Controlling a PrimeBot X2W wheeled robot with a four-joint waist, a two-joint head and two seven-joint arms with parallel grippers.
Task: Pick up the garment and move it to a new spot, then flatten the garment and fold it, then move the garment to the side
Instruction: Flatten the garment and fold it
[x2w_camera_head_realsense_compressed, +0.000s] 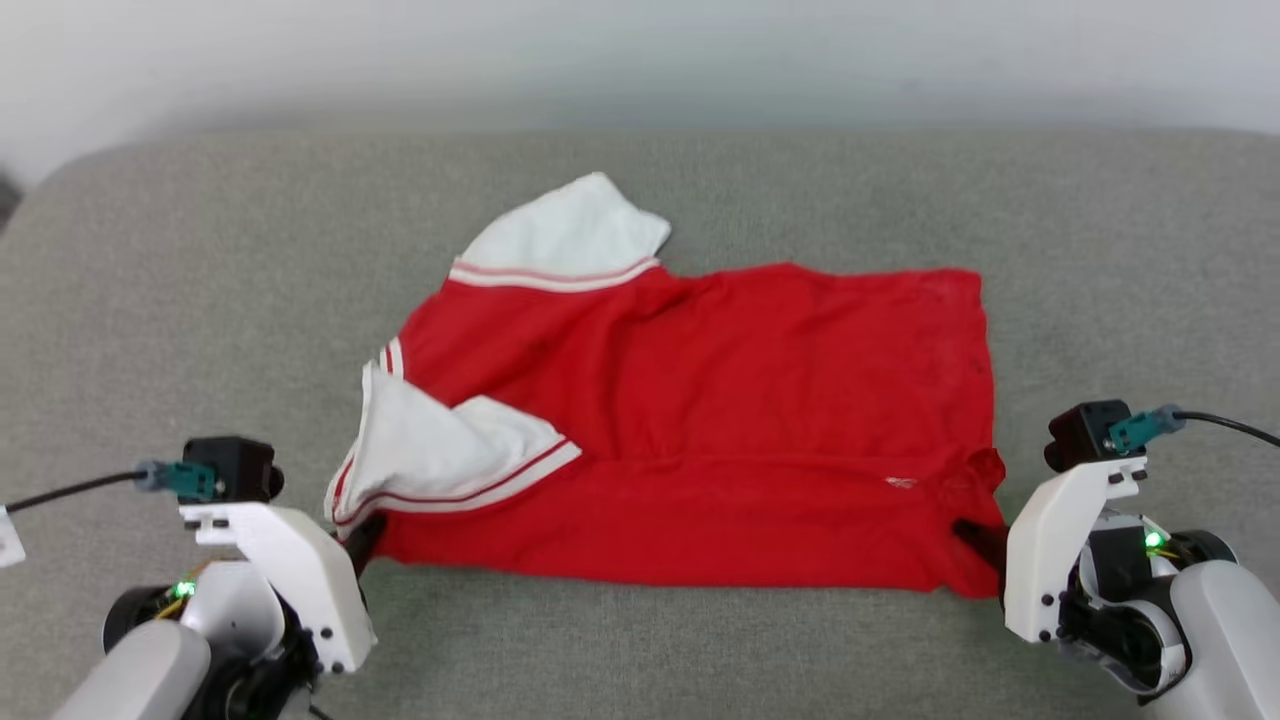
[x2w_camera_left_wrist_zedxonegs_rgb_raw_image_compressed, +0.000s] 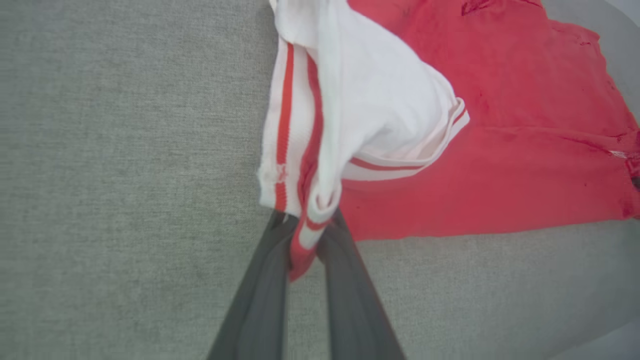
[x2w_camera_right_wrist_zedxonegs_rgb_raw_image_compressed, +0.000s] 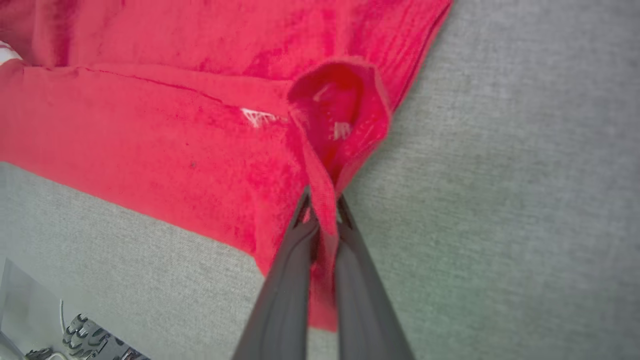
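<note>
Grey cushion surrounds garment; left claw, right claw pinch near corners.

- Behind the left gripper and the right gripper, white angular brackets dotted with small dark screws are seen.
- Behind each claw a black camera block is mounted, fed by a teal plug and a black cable.
- Green lights are lit further back; the fingers are long, dark grey and tapered.

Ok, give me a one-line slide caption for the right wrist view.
Right hand shut on a bunched corner of the red garment, which lies on the grey fabric surface.
</note>
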